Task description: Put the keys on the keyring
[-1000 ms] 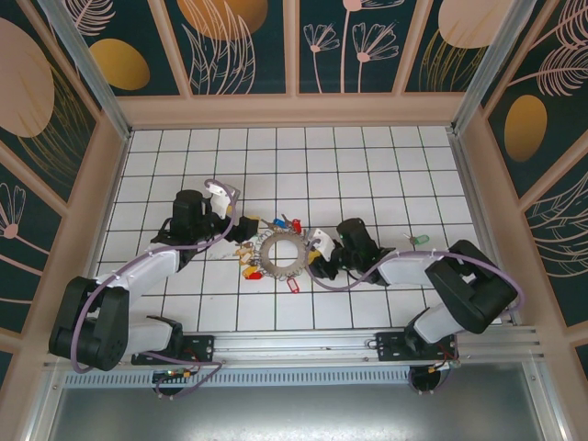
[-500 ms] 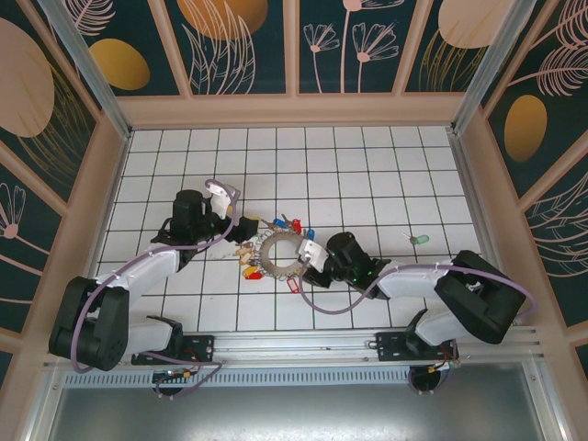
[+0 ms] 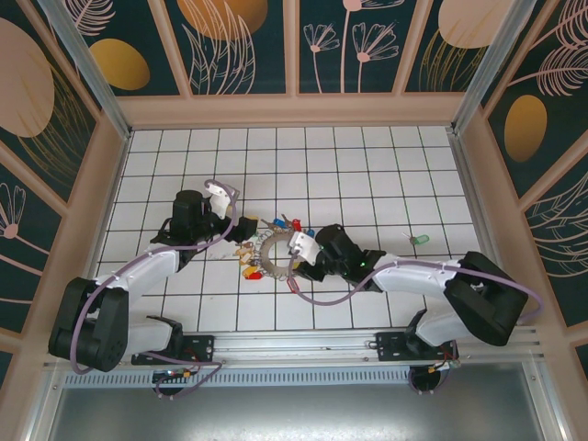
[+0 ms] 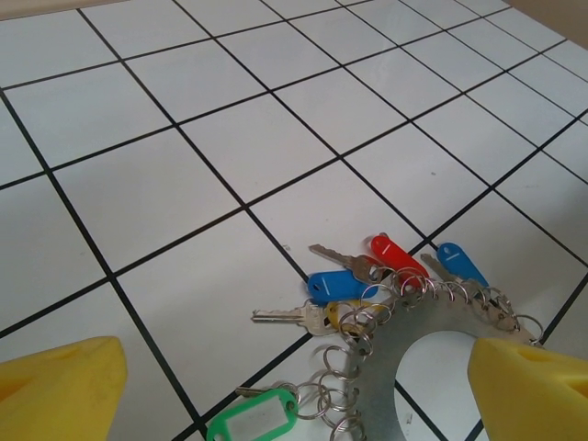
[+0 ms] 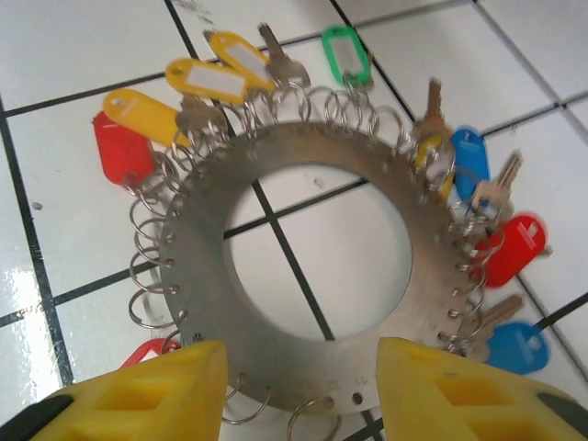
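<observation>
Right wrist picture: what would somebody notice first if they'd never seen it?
A big flat metal keyring lies mid-picture on white tiles, with keys on red, yellow, blue and green tags fanned around its rim. At the bottom, the right gripper holds its chunky yellow fingers apart, either side of the ring's near edge.

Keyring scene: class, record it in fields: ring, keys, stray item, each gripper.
keyring: flat metal ring lying on the tiled table
keys: with coloured tags, on small loops round its rim
stray item: green tag lying apart on the right
left gripper: open, beside the ring
right gripper: open, over the ring's near rim
</observation>
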